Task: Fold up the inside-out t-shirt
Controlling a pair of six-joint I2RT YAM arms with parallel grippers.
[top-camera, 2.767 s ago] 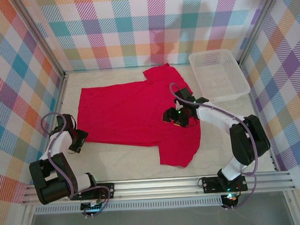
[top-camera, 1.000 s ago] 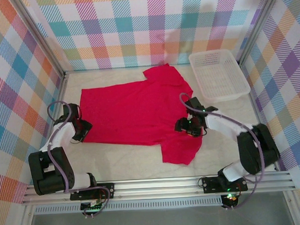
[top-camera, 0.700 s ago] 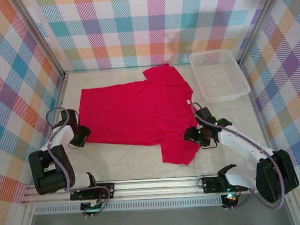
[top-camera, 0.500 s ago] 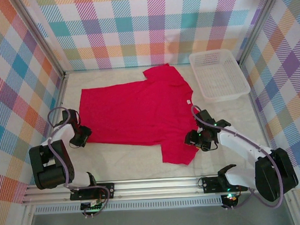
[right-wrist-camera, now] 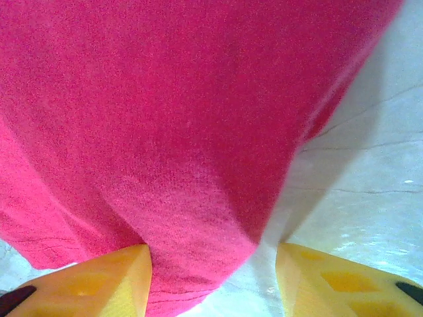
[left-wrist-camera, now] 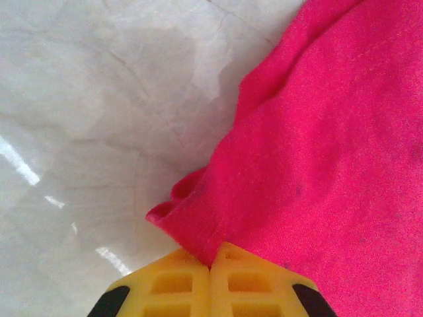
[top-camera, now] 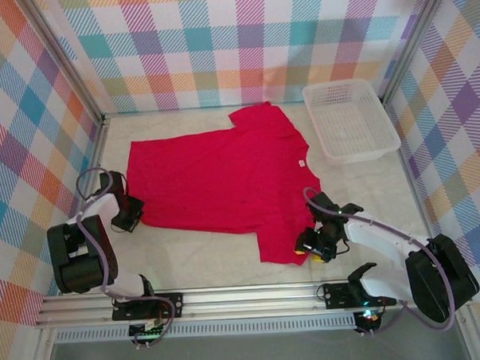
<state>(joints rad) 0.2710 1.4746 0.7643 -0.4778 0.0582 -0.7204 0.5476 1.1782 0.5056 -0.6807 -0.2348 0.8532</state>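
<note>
The red inside-out t-shirt (top-camera: 224, 177) lies spread flat on the table, its small light label (top-camera: 301, 163) near the collar on the right. My left gripper (top-camera: 134, 215) is at the shirt's near-left corner. The left wrist view has its yellow jaws (left-wrist-camera: 213, 254) shut on a pinch of that red hem (left-wrist-camera: 317, 152). My right gripper (top-camera: 308, 249) is low at the tip of the near sleeve. In the right wrist view it (right-wrist-camera: 215, 264) stands open, the sleeve's edge (right-wrist-camera: 185, 119) lying between its fingers (right-wrist-camera: 92, 281).
A white plastic basket (top-camera: 365, 154) stands at the back right, beyond the collar. Checked walls close in the left, back and right sides. A metal rail (top-camera: 253, 295) runs along the near edge, close behind my right gripper.
My left gripper has closed on the shirt's near-left corner. The right arm has drawn back from the collar side toward the near edge, ending at the sleeve tip with its jaws somewhat narrower.
</note>
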